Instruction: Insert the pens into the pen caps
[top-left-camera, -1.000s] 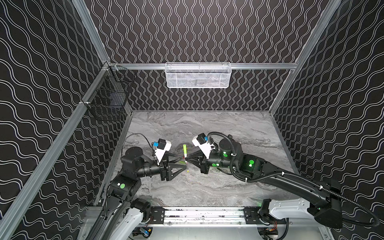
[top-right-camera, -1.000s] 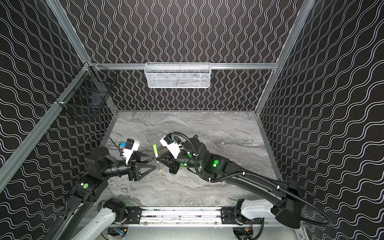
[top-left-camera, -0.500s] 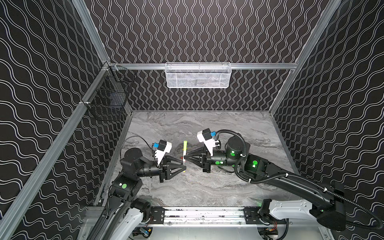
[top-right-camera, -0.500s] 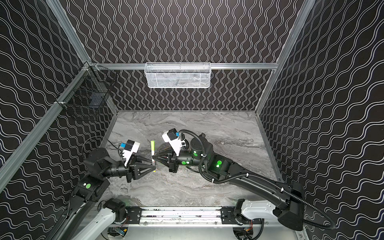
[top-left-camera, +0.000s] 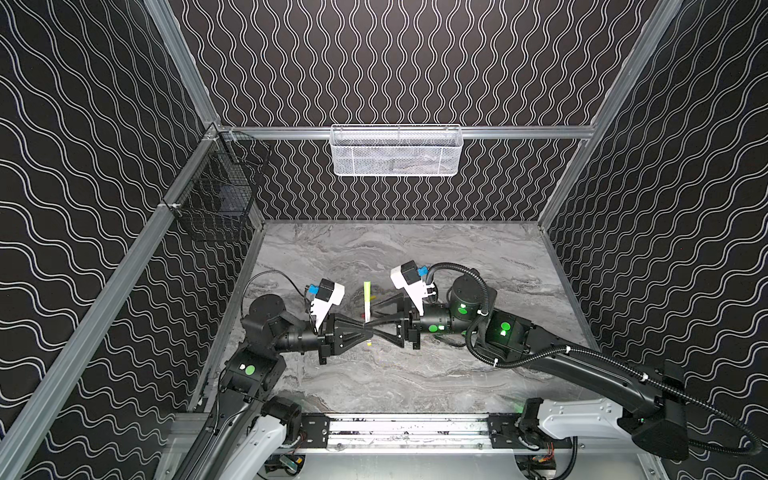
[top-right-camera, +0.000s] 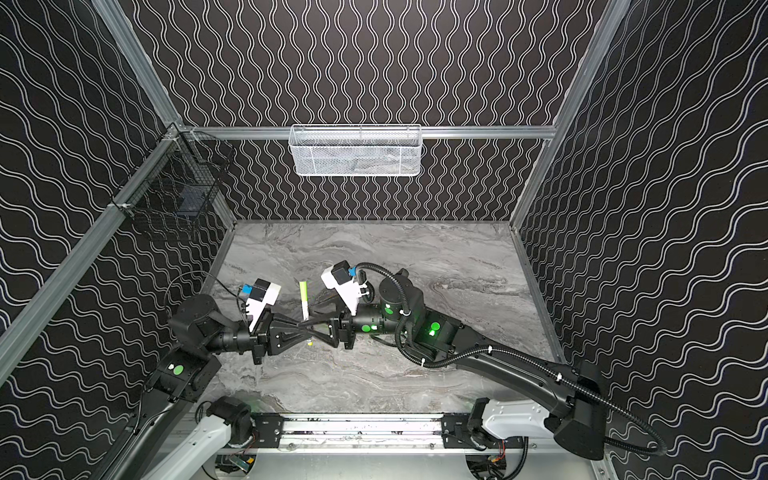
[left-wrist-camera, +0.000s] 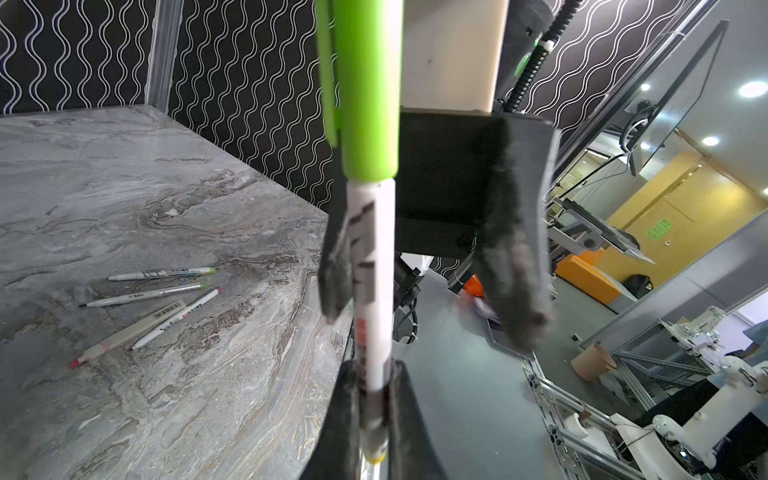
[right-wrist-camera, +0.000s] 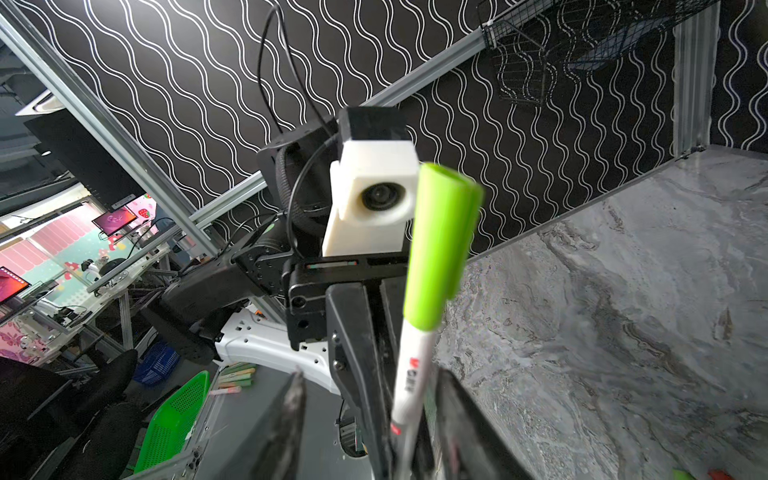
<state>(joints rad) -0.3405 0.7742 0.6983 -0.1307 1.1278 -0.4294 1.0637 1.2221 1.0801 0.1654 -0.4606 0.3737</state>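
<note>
My left end effector (top-left-camera: 367, 331) has just clamped onto the pen (top-left-camera: 367, 312), which stands upright with its green cap (top-left-camera: 367, 291) on. The right end effector (top-left-camera: 376, 318) has let go, jaws apart. I judge this one capped. Beyond them, four more pens (left-wrist-camera: 141, 297) lie on the table (top-left-camera: 415, 374), unobstructed.
</note>
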